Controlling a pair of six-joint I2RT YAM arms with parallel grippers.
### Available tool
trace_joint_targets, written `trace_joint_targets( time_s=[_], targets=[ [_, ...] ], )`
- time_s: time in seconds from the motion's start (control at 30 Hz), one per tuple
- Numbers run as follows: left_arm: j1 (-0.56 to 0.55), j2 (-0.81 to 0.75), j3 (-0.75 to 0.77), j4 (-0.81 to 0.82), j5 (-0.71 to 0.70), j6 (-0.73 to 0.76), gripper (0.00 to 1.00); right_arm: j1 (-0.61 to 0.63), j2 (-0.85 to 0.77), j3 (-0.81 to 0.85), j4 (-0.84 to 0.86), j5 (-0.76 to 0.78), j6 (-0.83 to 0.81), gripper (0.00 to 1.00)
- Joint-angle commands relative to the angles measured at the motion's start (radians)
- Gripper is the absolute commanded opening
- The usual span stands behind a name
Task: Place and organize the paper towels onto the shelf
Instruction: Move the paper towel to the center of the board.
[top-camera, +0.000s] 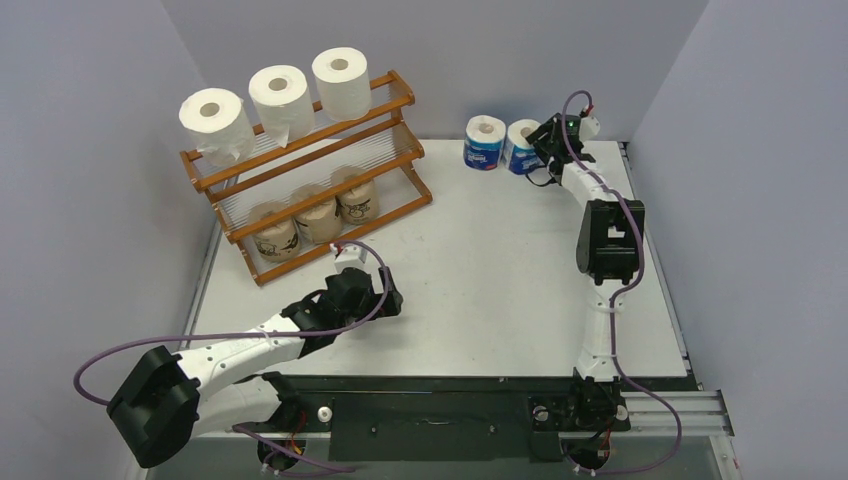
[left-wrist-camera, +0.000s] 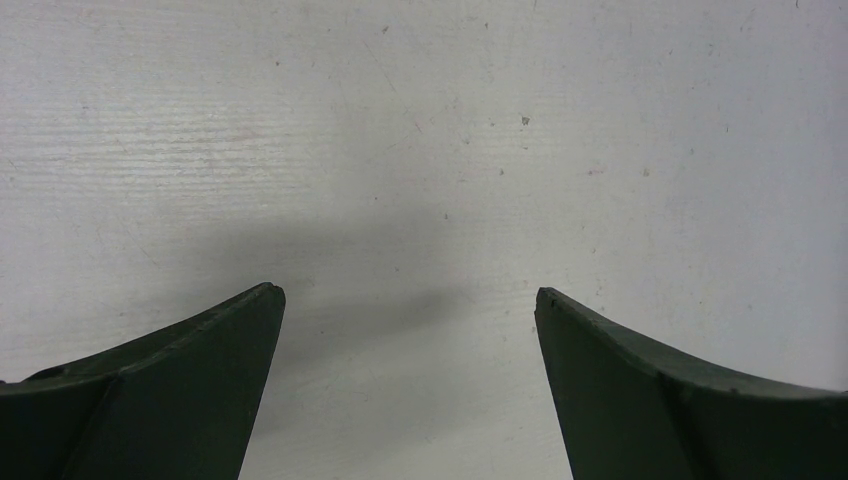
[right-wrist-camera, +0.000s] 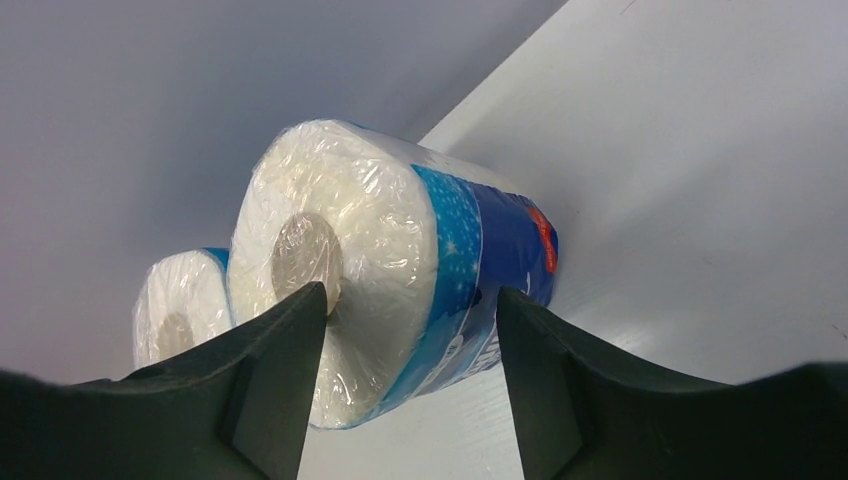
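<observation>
Grey walls (top-camera: 100, 60) boxed in a white surface (top-camera: 500, 270), w/ the shelf (top-camera: 400, 212) at rear left. Three white rolls (top-camera: 283, 95) stood along its top tier and three brown rolls (top-camera: 315, 215) sat on what looked like the lowest tier; the tier btwn them looked bare. Two rolls were off the shelf, both upright at rear right on the surface: the blue roll (right-wrist-camera: 400, 260) and, just beside it on the shelf side, a second blue roll (right-wrist-camera: 185, 300).

Right gripper (right-wrist-camera: 410, 295) straddled the blue roll's wall, one finger at the cardboard core, the other against the outer wrap. Jaws stood partway apart; couldn't tell whether they pinched it. Left gripper (left-wrist-camera: 410, 295) hung wide open over bare surface near the shelf's front, holding nothing.

Step in hand, prob.: grasping the blue roll. To do it well, the inner finger should seat deeper in the core before squeezing, since the plastic wrap looked slick and the roll soft. Squeeze enough to hold, not crush. Lift straight up first so the neighbour isn't dragged over, then carry toward the bare-looking tier, keeping clear of the top-row rolls.
</observation>
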Motion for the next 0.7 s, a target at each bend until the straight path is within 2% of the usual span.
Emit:
trace_joint_targets(
  time_s=[0.0,0.37,0.67],
  targets=[
    [0.003,0.000,0.030,0.064,0.022,0.015,0.96,0.027,-0.078,-0.114,-0.011,-0.039,-0.045,0.57],
    [0.003,-0.067,0.007,0.062,0.037,0.020,0.96,0.047,-0.252,-0.447,0.084,-0.043,-0.030,0.49],
    [0.002,-0.154,-0.021,0.034,0.044,0.017,0.96,0.157,-0.426,-0.681,0.142,-0.030,-0.011,0.48]
  ],
)
